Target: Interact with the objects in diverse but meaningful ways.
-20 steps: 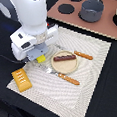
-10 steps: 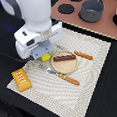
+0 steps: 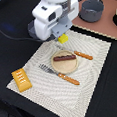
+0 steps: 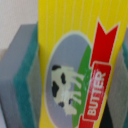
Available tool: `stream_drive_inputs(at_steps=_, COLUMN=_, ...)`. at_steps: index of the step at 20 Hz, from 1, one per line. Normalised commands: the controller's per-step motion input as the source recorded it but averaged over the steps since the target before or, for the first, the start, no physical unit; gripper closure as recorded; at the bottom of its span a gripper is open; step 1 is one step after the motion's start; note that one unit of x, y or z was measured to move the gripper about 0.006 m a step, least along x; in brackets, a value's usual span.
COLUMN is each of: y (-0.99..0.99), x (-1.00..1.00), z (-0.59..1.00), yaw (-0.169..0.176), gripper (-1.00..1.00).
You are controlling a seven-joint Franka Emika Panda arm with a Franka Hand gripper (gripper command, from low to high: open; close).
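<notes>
Butter packet (image 4: 75, 65), yellow, clamped upright between hand (image 3: 61, 38) pads (image 4: 22, 70); hangs just beyond plate (image 3: 63, 70) with sausage (image 3: 64, 58).

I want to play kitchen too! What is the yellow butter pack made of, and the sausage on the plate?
The yellow butter pack looks like smooth printed plastic or card, with a cow picture; hard to say which. The sausage looks like shiny brown toy plastic, evenly coloured. The pincer holds the pack between green-padded fingers.
</notes>
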Motion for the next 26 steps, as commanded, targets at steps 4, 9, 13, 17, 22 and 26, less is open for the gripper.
stream_drive_inputs(at_steps=4, y=0.49, x=0.88, z=0.00, yaw=0.000, gripper=1.00)
stream_drive_inputs(at_steps=9, y=0.47, x=0.85, z=-0.06, yaw=0.000, gripper=1.00)
stream_drive_inputs(at_steps=13, y=0.42, x=0.79, z=-0.12, yaw=-0.003, gripper=1.00)
stream_drive_inputs(at_steps=17, y=0.39, x=0.55, z=-0.25, yaw=0.000, gripper=1.00)
stream_drive_inputs(at_steps=22, y=0.26, x=0.31, z=-0.31, yaw=0.000, gripper=1.00)
stream_drive_inputs(at_steps=26, y=0.15, x=0.13, z=-0.25, yaw=0.009, gripper=-1.00)
